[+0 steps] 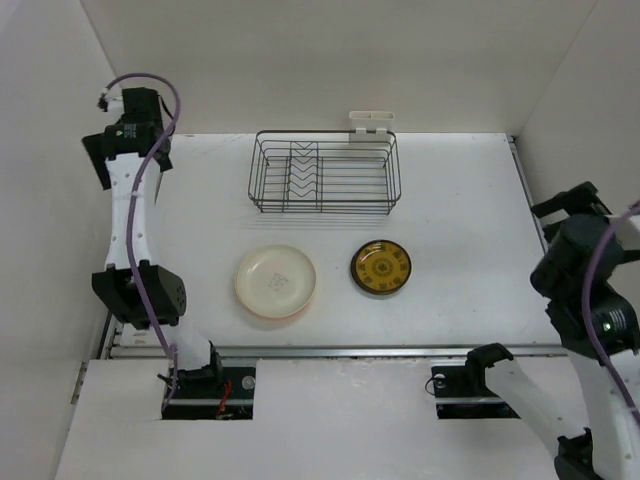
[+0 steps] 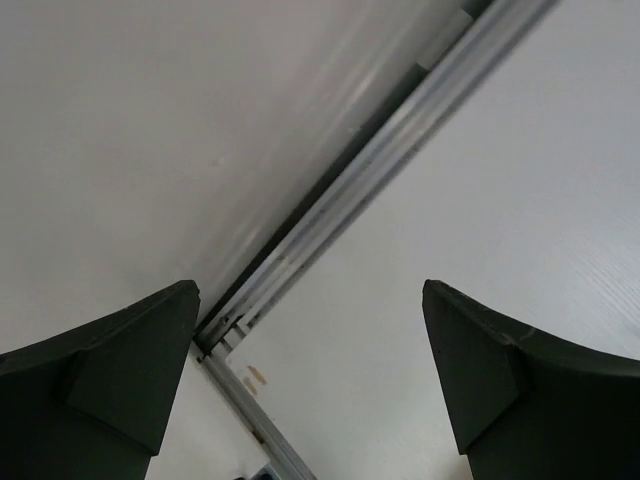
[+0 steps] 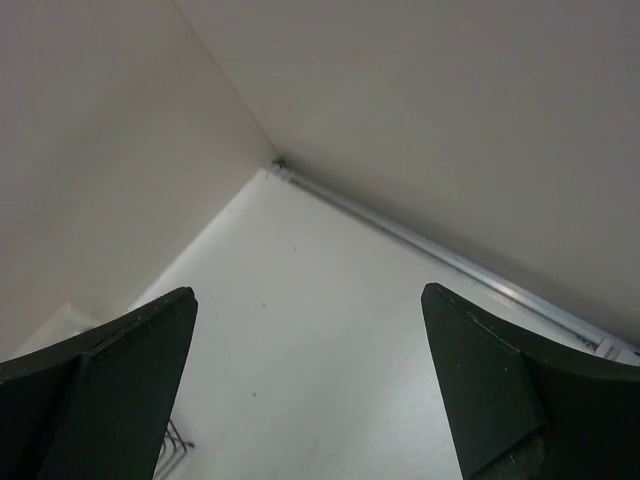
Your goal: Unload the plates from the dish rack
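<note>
The black wire dish rack point(image 1: 325, 172) stands at the back middle of the table, with no plates in its slots and a white clip piece point(image 1: 371, 121) on its far edge. A cream plate point(image 1: 275, 281) and a smaller dark brown-and-yellow patterned plate point(image 1: 381, 267) lie flat on the table in front of it. No other plates are in view. My left gripper point(image 1: 128, 150) is raised at the far left, open and empty point(image 2: 310, 290). My right gripper point(image 1: 568, 205) is raised at the right edge, open and empty point(image 3: 310, 295).
White walls enclose the table on the left, back and right. A metal rail point(image 1: 380, 351) runs along the near edge, and another point(image 2: 400, 150) along the left side. A corner of the rack's wire point(image 3: 175, 440) shows in the right wrist view.
</note>
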### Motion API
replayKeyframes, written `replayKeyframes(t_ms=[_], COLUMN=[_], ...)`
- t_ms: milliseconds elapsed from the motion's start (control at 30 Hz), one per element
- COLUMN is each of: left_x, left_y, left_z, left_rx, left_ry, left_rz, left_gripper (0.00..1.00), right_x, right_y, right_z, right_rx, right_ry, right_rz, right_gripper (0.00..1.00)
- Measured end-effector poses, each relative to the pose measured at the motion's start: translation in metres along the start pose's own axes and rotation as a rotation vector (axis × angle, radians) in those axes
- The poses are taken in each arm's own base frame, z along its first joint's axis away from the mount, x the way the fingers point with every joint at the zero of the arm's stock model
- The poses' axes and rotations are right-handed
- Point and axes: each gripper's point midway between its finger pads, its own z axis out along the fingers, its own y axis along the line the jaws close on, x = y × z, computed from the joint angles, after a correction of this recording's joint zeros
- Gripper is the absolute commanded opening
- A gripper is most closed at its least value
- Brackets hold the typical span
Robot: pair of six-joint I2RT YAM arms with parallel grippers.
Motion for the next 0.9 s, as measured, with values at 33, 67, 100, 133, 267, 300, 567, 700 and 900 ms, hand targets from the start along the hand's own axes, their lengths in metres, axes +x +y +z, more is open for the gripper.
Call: replayKeyframes(t_ms=[33,67,100,133,267,300,567,700,900], left_x=[-0.002,-0.003,-0.006,-0.008,-0.011,-0.010,0.001,0.000,0.000], left_y=[0.016,0.030,0.040,0.046,0.050,0.048,0.037,0.036,0.036], left_z=[0.000,-0.003,-0.007,-0.013,-0.029,-0.030,-0.024,-0.024,-0.024], left_rx=[-0.025,-0.047,-0.057,-0.057,-0.022,-0.012,0.023,0.027,0.030], left_ry=[-0.005,-0.014,-0.027,-0.041,-0.076,-0.076,-0.041,-0.043,-0.042], left_rz=[-0.036,-0.068,-0.095,-0.115,-0.146,-0.146,-0.123,-0.123,-0.122], left_gripper=[0.93,0.93,0.93,0.93,0.93,0.93,0.93,0.93,0.93], right_x=[-0.012,-0.022,-0.029,-0.034,-0.038,-0.037,-0.036,-0.036,-0.035], right_y=[-0.007,-0.013,-0.017,-0.020,-0.020,-0.019,-0.012,-0.011,-0.010], right_z=[-0.005,-0.008,-0.011,-0.013,-0.012,-0.012,-0.012,-0.013,-0.014], right_rx=[0.004,0.007,0.010,0.013,0.020,0.019,-0.016,-0.034,-0.049], right_ry=[-0.034,-0.060,-0.081,-0.097,-0.110,-0.109,-0.099,-0.094,-0.089], right_rz=[0.029,0.055,0.075,0.089,0.087,0.082,0.083,0.086,0.080], right_gripper=[1.00,1.00,1.00,1.00,1.00,1.00,1.00,1.00,1.00])
